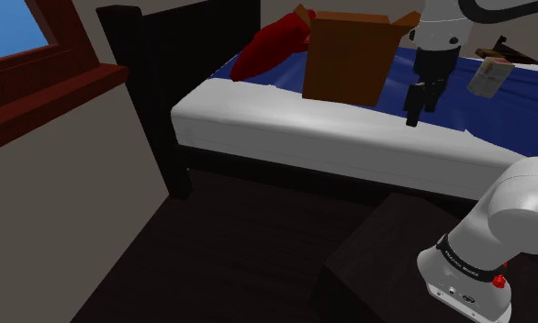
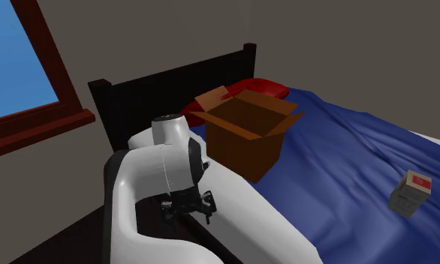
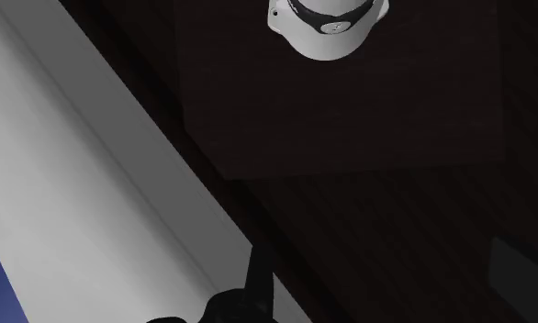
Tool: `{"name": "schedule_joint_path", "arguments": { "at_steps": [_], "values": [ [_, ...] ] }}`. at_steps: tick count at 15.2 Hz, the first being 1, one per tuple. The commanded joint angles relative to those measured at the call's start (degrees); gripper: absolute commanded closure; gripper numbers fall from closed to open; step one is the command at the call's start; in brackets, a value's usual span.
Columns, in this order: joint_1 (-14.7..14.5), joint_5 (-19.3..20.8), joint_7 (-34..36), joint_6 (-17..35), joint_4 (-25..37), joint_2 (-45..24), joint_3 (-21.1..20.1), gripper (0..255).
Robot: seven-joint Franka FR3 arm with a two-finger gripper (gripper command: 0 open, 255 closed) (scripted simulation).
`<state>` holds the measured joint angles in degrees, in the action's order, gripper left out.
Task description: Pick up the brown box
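**Step in hand: approach to the box**

The brown cardboard box (image 1: 348,60) stood upright on the bed (image 1: 285,124), on the blue cover (image 2: 346,165). It was close to the dark headboard (image 1: 157,73) and had a red pillow (image 1: 267,46) just behind it. Its top was open and its four flaps were splayed outward. A small white-and-red carton (image 2: 411,193) lay well apart from it, further down the cover.

The claw (image 1: 421,103) hung in the air at the shoulder view's right of the box, clear of it and holding nothing. The pictures did not show whether it was spread or pressed together. The wrist view looked down on the white mattress side, the dark floor and the stand (image 3: 350,110). This suggested that the claw pointed downward near the bed's edge and was not aimed at the box.

**Recommended procedure**

1. Confirm that the claw is fully spread before moving.
2. The box body appeared too broad to span, so take one upright wall as the grasp site.
3. Bring the claw above the nearest wall and turn it square to that wall.
4. Descend between the flaps so that the rim seats deep in the claw.
5. Avoid a grasp on a flap alone, since it would probably fold.
6. Close, then lift straight up. Expect the box to tilt, because the grasp is off-centre.
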<state>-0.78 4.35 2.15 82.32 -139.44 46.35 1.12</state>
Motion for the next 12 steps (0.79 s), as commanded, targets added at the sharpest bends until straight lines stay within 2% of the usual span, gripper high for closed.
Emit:
{"name": "schedule_joint_path", "arguments": {
  "at_steps": [1,6,12],
  "values": [
    [0.0,0.0,0.0,0.0,0.0,0.0,0.0,0],
    [-1.52,7.64,-16.85,-0.35,2.62,0.82,7.94,0],
    [-4.72,14.92,-36.9,1.26,8.87,-2.1,17.67,0]
  ]
}}
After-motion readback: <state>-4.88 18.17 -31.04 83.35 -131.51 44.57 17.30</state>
